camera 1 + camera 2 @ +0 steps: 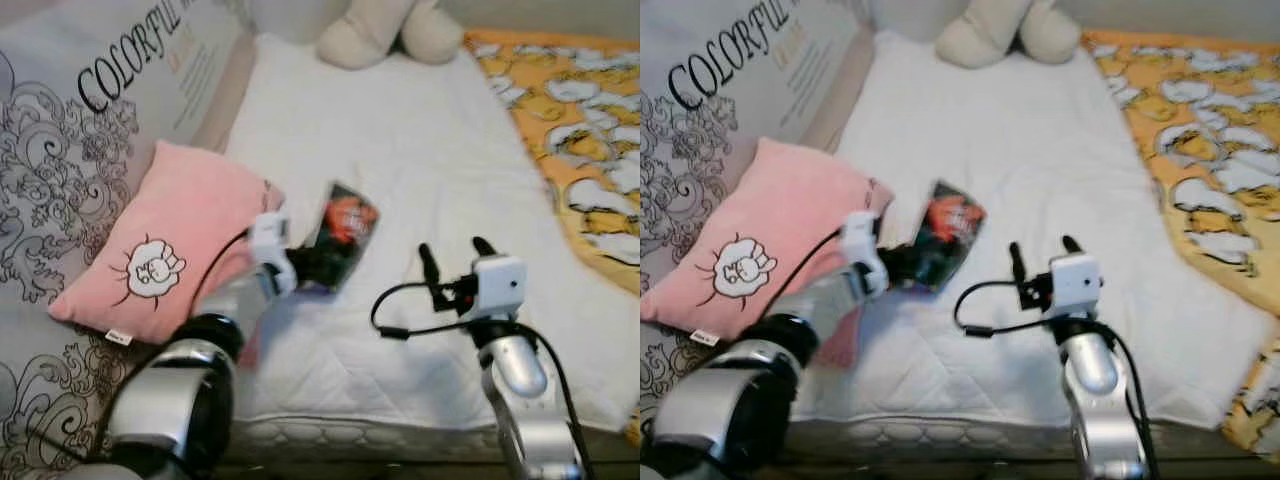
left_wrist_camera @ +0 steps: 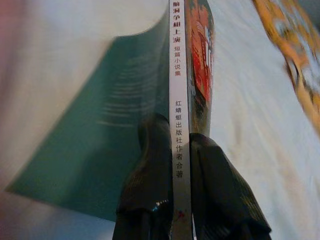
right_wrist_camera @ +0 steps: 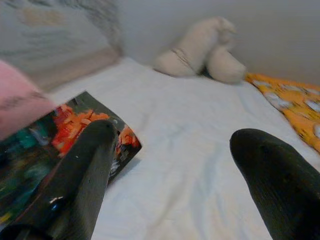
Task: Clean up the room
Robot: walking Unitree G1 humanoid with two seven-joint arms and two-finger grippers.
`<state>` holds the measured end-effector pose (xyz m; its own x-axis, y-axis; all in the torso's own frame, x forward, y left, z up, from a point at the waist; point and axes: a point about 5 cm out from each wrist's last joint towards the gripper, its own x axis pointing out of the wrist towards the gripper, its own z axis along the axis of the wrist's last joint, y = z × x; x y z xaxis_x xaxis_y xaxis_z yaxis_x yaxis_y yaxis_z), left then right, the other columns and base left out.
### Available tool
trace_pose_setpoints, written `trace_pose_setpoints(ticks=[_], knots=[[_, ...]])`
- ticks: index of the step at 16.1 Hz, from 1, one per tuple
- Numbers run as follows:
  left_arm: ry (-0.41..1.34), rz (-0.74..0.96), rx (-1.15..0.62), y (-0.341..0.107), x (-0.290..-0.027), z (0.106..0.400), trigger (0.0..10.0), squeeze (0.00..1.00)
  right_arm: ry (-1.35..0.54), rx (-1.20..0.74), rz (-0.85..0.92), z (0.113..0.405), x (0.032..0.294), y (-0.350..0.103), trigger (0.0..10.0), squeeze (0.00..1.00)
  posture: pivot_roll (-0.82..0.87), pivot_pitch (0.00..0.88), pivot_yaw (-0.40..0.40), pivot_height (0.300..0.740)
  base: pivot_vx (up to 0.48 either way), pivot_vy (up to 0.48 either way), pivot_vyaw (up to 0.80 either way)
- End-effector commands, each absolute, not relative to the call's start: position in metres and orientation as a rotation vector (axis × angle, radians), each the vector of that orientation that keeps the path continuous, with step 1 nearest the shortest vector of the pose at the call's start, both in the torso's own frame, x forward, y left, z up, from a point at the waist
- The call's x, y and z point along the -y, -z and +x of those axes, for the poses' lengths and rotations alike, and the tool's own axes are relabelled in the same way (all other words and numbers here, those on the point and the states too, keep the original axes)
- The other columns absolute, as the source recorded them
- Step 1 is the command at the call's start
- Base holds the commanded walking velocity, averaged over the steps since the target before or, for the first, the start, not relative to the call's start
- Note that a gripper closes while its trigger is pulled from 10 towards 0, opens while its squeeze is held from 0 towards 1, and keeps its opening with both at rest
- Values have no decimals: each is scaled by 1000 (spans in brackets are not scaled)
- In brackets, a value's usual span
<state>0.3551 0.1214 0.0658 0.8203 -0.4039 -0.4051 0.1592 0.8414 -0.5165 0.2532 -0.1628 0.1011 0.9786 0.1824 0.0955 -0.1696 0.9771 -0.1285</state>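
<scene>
Left gripper around one book spine.

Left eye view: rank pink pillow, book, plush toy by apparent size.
1. pink pillow, clearly largest.
2. plush toy, cut off by the frame's top and farther away, so unsure.
3. book, held by the left gripper.

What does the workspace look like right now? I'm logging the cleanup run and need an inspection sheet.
Surface: white mattress, bare in the middle.
Job's things: book, gripped at its spine, far end on the mattress.
Clutter: pink pillow; plush toy; orange blanket.
Grippers: left gripper shut on book; right gripper open, above mattress.
Cables: black cable looped by right wrist.
Surroundings: patterned headboard on the left.
</scene>
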Motion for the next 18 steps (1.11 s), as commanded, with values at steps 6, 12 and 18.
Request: trace_pose_setpoints(ticks=[6,12,18], knots=[[147,-491,-478,-72,-161,361,10000,0,-190,86,-108,252,162,-102,10000,0,-202,21,24,736,0,0,0],[397,-606,-395,-124,-120,380,10000,0,-224,76,-112,259,157,-99,10000,0,-164,0,17,736,0,0,0],[36,-526,-581,-67,-182,355,10000,0,-227,70,-105,261,154,-96,10000,0,-170,0,26,736,0,0,0]])
